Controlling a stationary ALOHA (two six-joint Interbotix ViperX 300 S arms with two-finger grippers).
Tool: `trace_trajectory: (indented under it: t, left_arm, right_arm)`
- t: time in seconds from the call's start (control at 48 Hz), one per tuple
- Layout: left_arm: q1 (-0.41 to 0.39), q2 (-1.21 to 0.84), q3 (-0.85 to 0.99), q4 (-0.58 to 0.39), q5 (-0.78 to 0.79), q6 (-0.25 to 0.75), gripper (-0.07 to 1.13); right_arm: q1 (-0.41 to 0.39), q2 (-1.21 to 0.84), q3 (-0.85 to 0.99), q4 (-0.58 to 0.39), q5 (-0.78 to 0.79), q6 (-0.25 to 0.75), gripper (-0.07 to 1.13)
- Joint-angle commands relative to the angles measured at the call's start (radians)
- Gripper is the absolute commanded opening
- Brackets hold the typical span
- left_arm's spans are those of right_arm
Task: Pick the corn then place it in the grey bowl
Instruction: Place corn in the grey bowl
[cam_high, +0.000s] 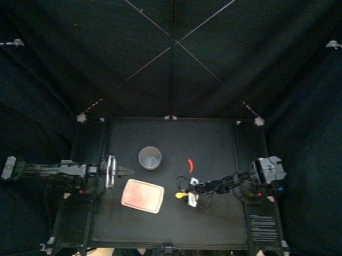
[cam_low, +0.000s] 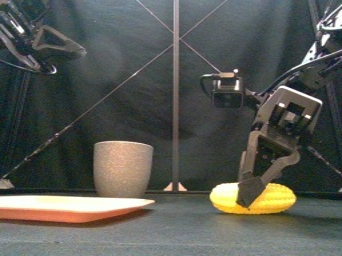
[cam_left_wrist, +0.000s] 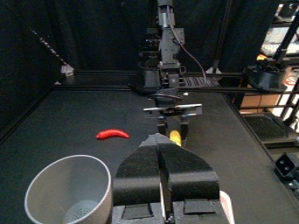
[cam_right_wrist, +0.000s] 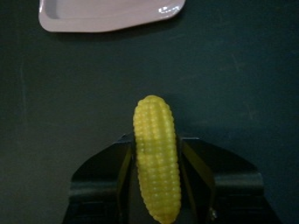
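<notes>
A yellow corn cob (cam_low: 254, 198) lies on the table at the right, and in the right wrist view the corn (cam_right_wrist: 156, 131) runs lengthwise between the jaws. My right gripper (cam_low: 258, 185) comes down onto it, with a jaw pressed against each side, shut on the corn (cam_high: 197, 197). The tall grey speckled cup (cam_low: 123, 168) stands upright left of centre, well apart from the corn. It also shows from above as the cup (cam_high: 151, 155). My left gripper (cam_left_wrist: 163, 140) rests shut at the left side of the table (cam_high: 100, 172), close to the cup (cam_left_wrist: 73, 188).
A flat pink tray (cam_high: 143, 195) lies near the front, in front of the cup and left of the corn, and it shows as the tray (cam_low: 74, 207) in the front view. A small red chili toy (cam_high: 193, 165) lies behind my right gripper.
</notes>
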Motion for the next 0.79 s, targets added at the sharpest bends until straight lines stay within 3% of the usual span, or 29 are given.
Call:
trace_trajectory:
  t: [0.021, 0.167, 0.479, 0.792]
  left_arm:
    - [0.002, 0.002, -0.014, 0.0, -0.005, 0.002, -0.04]
    - [0.002, 0.002, -0.014, 0.0, -0.005, 0.002, -0.04]
    - [0.003, 0.002, -0.017, 0.0, -0.005, 0.003, -0.04]
    - [0.006, 0.002, -0.017, 0.0, -0.006, 0.005, -0.04]
  right_arm:
    - [-0.009, -0.018, -0.035, -0.002, -0.005, -0.009, 0.54]
    - [-0.064, -0.04, -0.103, -0.041, -0.003, -0.017, 0.53]
    - [-0.241, -0.097, -0.377, -0.307, 0.071, -0.003, 0.53]
    - [-0.357, 0.021, -0.58, -0.291, 0.075, -0.006, 0.54]
